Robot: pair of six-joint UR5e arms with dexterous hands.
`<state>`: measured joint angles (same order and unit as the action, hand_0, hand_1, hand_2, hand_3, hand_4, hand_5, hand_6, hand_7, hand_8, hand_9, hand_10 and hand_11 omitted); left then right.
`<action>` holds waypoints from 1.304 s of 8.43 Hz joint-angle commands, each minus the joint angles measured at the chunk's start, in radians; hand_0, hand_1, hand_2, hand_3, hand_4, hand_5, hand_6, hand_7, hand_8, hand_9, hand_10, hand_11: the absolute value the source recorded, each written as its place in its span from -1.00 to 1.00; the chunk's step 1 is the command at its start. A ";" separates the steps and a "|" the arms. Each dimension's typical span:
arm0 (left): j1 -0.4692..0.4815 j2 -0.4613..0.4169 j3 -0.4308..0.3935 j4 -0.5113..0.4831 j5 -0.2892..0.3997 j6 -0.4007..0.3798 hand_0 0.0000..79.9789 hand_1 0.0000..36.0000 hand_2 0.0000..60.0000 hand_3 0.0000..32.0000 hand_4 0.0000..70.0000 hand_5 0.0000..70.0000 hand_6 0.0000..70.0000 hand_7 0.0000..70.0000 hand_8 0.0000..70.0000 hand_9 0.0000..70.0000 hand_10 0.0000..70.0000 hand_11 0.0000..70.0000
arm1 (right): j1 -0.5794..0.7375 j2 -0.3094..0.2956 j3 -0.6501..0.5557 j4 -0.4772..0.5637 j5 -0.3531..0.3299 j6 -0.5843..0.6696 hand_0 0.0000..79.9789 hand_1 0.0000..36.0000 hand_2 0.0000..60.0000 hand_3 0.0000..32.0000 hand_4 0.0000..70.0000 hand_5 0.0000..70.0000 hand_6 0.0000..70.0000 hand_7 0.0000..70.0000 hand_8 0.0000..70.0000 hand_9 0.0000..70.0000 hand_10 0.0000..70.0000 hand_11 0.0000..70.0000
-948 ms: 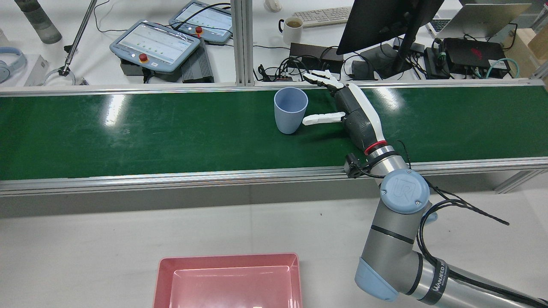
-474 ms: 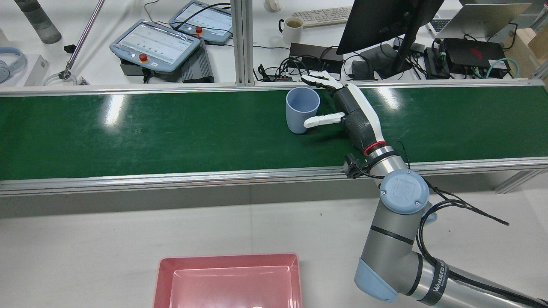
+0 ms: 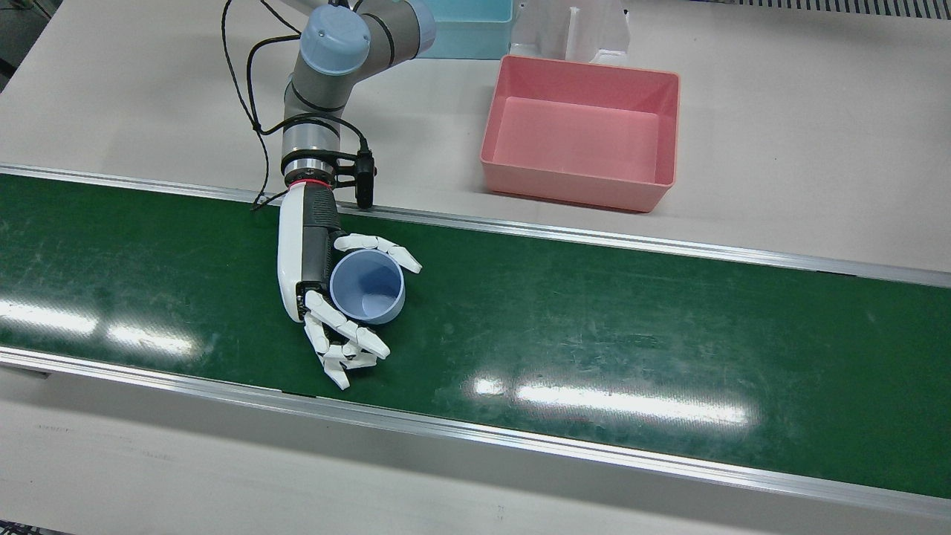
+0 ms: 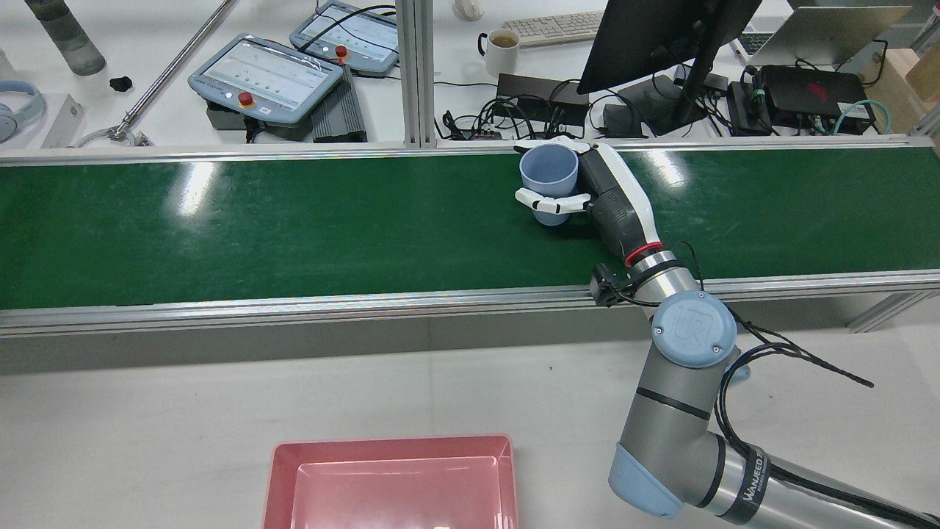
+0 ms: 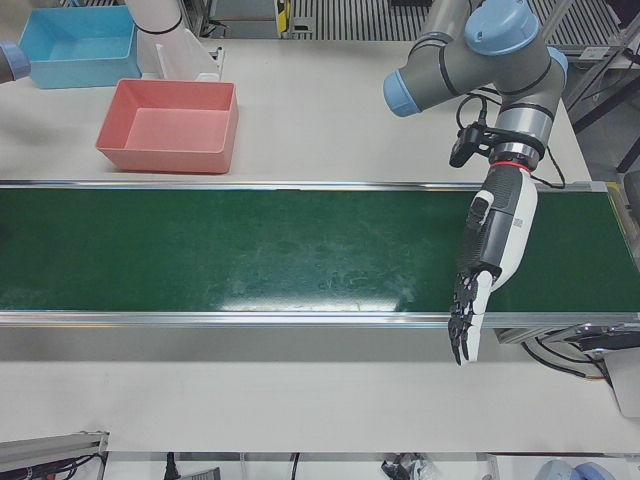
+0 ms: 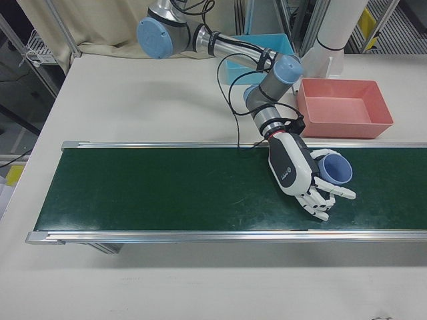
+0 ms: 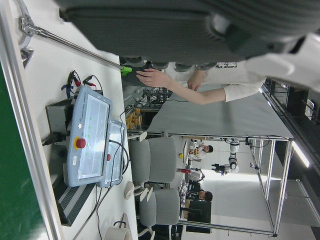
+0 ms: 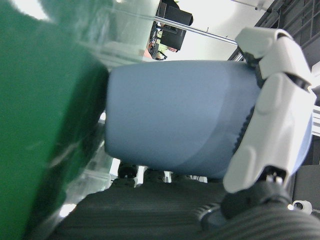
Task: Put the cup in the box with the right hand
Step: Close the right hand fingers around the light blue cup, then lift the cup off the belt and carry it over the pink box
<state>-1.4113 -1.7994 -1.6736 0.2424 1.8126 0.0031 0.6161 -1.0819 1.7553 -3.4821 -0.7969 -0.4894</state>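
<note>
Blue cup [image 4: 548, 176] is gripped upright on green conveyor belt [image 4: 294, 220], right hand [image 4: 587, 192] fingers [image 3: 375, 244] wrapped around it. Pink box [image 3: 581, 141] is seen empty on tabletop [image 3: 780, 148], unobstructed. Left hand [image 5: 485, 265] fingers extended.

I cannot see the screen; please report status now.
Right hand closing around cup on belt. Left hand open, idle. Box empty, path clear.

Landmark: the green belt [image 4: 294, 228], running across my white table [image 4: 294, 397]. Beyond its far rail [image 4: 220, 153] there's a white desk with two teach pendants [image 4: 266, 77], a mug [image 4: 502, 48], keyboard [image 4: 554, 28], black monitor [image 4: 661, 37], laptop [image 4: 822, 33] and tangled cables [image 4: 507, 114]. An aluminium post [image 4: 415, 70] rises from that rail. Glare patches on the belt from overhead light. Grey office chairs [image 7: 155, 160] behind the desk.
</note>
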 commanded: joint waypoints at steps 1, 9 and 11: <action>0.000 0.000 0.000 0.000 -0.001 0.000 -1.00 -1.00 -1.00 -1.00 -1.00 -1.00 -1.00 -1.00 -1.00 -1.00 -1.00 -1.00 | 0.001 -0.004 0.068 0.000 -0.004 -0.001 0.33 0.35 0.24 -1.00 -0.02 -0.76 -0.39 1.00 -0.34 0.29 -0.61 -0.38; 0.000 0.000 0.000 0.002 0.001 0.000 -1.00 -1.00 -1.00 -1.00 -1.00 -1.00 -1.00 -1.00 -1.00 -1.00 -1.00 -1.00 | -0.272 0.005 0.397 -0.034 -0.091 -0.291 0.24 1.00 1.00 -1.00 0.33 -0.71 -0.17 1.00 -0.21 0.43 -0.52 -0.25; 0.000 0.000 0.000 0.002 0.001 0.000 -1.00 -1.00 -1.00 -1.00 -1.00 -1.00 -1.00 -1.00 -1.00 -1.00 -1.00 -1.00 | -0.390 -0.013 0.467 -0.037 -0.085 -0.384 0.24 1.00 1.00 -1.00 0.31 -0.72 -0.19 1.00 -0.23 0.42 -0.54 -0.27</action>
<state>-1.4113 -1.7993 -1.6736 0.2439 1.8126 0.0031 0.3522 -1.0826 2.1516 -3.5164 -0.8860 -0.7643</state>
